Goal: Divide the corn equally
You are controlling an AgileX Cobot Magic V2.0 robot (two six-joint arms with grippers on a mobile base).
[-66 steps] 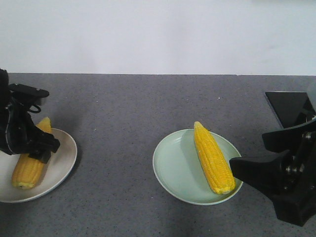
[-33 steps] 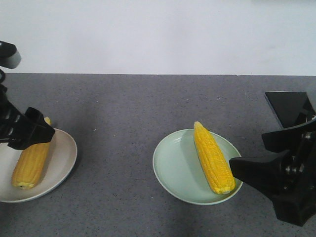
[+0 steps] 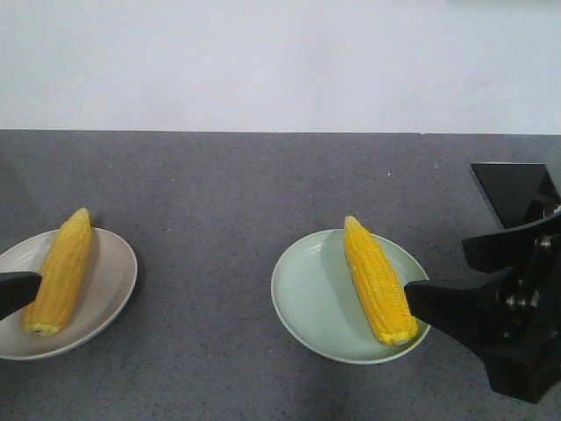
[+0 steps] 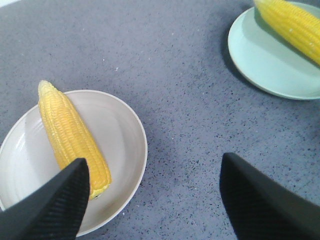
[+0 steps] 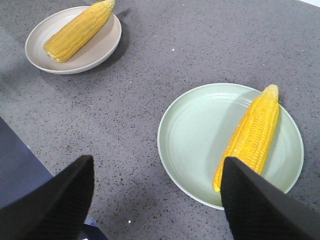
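One corn cob (image 3: pixel 60 270) lies on the beige plate (image 3: pixel 110 285) at the left, tip pointing away. A second corn cob (image 3: pixel 379 279) lies on the pale green plate (image 3: pixel 307 298) right of centre. My left gripper (image 4: pixel 153 164) hangs open over the table near the beige plate (image 4: pixel 125 135), holding nothing. Only one of its fingers (image 3: pixel 16 292) shows at the front view's left edge. My right gripper (image 5: pixel 157 162) is open and empty by the near rim of the green plate (image 5: pixel 190 130), one finger beside the butt end of that corn (image 5: pixel 250 135).
The plates sit on a speckled grey tabletop (image 3: pixel 210 202) with a white wall behind. A black wedge-shaped object (image 3: pixel 513 189) stands at the right rear. In the right wrist view the table's edge (image 5: pixel 20 150) runs along the lower left.
My left gripper, which was down over the corn on the beige plate, has lifted and pulled back out of the front view. That corn now lies free. The right arm has not moved.
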